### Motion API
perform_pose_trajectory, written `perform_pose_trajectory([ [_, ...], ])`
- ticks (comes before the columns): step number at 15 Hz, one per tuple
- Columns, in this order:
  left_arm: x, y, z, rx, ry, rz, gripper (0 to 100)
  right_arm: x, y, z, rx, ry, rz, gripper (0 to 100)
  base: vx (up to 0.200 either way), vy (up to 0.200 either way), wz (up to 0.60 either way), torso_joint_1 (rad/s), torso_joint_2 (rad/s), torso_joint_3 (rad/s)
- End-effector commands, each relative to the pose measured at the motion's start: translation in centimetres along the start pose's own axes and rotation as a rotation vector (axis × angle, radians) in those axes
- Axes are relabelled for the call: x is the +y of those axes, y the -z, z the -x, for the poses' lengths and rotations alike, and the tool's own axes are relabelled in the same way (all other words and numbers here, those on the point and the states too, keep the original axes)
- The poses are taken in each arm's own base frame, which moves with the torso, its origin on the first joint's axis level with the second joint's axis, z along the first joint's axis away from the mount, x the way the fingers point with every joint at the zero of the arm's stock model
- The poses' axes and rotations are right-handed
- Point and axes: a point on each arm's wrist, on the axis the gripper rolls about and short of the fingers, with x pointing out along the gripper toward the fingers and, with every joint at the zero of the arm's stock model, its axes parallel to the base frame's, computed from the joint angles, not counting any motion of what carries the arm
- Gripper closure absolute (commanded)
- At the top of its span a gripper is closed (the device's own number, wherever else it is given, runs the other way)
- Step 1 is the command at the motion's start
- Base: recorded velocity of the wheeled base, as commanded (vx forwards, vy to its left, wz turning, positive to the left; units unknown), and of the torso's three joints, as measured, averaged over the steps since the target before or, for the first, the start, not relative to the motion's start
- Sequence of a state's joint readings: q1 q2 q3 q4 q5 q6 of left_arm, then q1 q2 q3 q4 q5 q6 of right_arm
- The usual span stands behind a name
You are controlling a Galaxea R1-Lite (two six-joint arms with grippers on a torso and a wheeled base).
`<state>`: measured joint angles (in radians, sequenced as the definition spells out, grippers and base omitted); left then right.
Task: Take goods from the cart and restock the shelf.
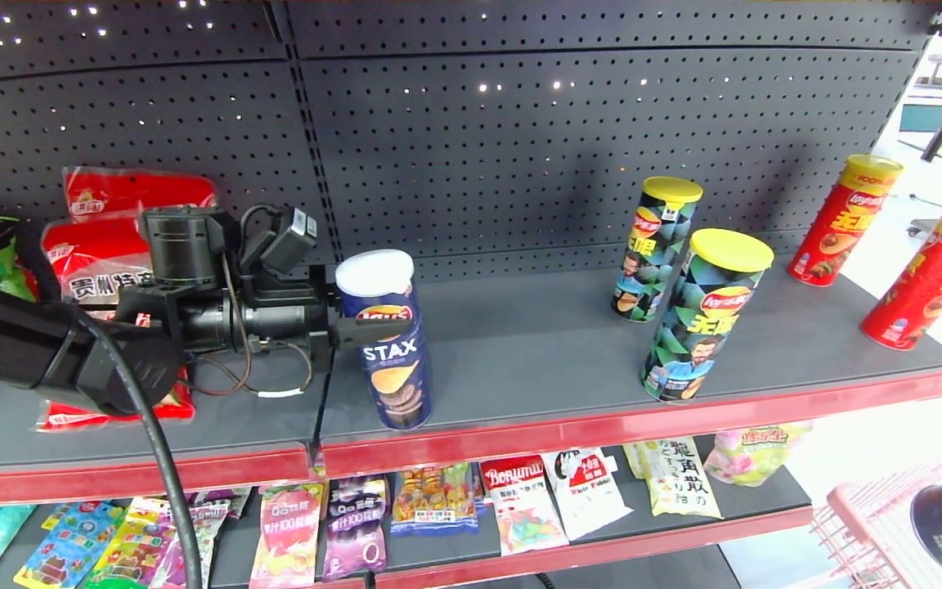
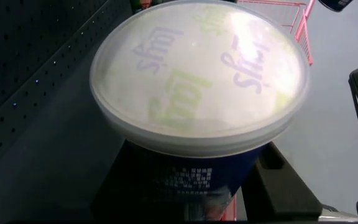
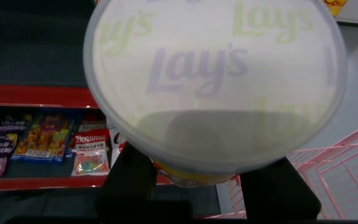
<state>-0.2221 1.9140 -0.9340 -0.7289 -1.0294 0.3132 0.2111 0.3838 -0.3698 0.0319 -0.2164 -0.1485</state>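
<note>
Now left gripper (image 1: 377,329) clamped on blue can (image 1: 393,384) standing on shelf (image 1: 536,360); right gripper (image 3: 202,188) gripping second can (image 3: 216,81).

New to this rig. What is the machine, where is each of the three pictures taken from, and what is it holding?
It is a two-armed robot restocking a store shelf. The wide picture comes from a camera on its head; the other two come from cameras on its wrists, looking past each gripper. The left gripper is clamped on a blue can, upright on the shelf. The right gripper holds a second can by the pink cart. Two green cans, two red cans and red bags also sit on the shelf.
</note>
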Motion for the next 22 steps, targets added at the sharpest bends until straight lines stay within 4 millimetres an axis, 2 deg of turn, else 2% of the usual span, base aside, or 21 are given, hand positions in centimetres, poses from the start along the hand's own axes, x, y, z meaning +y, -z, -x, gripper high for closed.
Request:
perform_pose_trajectory([
  [1,0.0,0.1,-0.1,0.002,0.001,0.003,100,0.0,-0.1,0.0,-0.003,0.003,0.000,100,0.000,0.000,0.00,0.000,0.00,0.000],
  [5,0.1,0.3,-0.1,0.004,0.000,-0.009,100,0.0,0.0,0.0,-0.003,0.003,0.000,100,0.000,0.000,0.00,0.000,0.00,0.000],
  [6,0.0,0.2,-0.1,0.003,0.001,-0.006,0,0.0,-0.1,0.1,-0.004,0.003,-0.001,100,0.000,0.000,0.00,0.000,0.00,0.000],
  [11,-0.1,-0.5,0.2,-0.007,-0.004,-0.026,0,0.0,-0.1,0.0,-0.004,0.003,-0.001,100,0.000,0.000,0.00,0.000,0.00,0.000],
  [15,-0.9,-2.2,1.1,-0.030,-0.011,-0.053,0,-0.1,-0.3,0.0,-0.007,0.003,-0.001,100,0.000,0.000,0.00,0.000,0.00,0.000],
  [22,-0.5,-3.7,1.9,-0.054,-0.042,-0.092,0,-0.1,-0.4,0.0,-0.008,0.004,-0.002,100,0.000,0.000,0.00,0.000,0.00,0.000],
])
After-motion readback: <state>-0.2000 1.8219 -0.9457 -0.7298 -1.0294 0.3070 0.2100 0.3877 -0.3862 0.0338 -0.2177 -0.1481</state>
